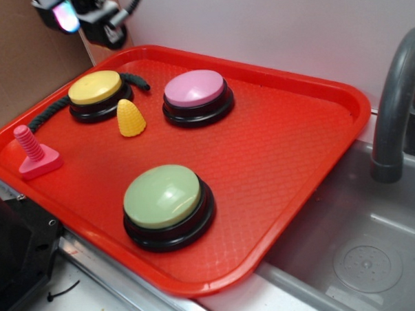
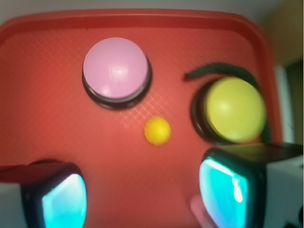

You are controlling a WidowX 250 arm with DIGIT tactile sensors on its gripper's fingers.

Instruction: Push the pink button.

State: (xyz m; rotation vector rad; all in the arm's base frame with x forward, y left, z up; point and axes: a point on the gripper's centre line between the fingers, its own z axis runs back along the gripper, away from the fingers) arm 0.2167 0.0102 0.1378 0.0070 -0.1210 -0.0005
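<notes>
Progress: while the gripper (image 1: 84,15) is hanging at the upper left of the exterior frame, above the tray's (image 1: 290,159) far left corner, nothing is touching the pink button (image 1: 195,88); the press looks not yet done, with the whole approach and push left.
Fingers: spread wide and holding nothing, one finger (image 2: 64,199) sitting at lower left and the other at lower right of the wrist frame.
Pink button: resting on the tray at upper centre of the exterior frame, and at upper left centre in the wrist frame, well apart from the fingers.
Neighbours: yellow button (image 1: 94,87) lying to its left, yellow cone (image 1: 130,118) between them, green button (image 1: 162,197) lower down.
Facing: dome is pointing straight up.
Long axis: none to speak of; it is looking round, its axis upright.
</notes>
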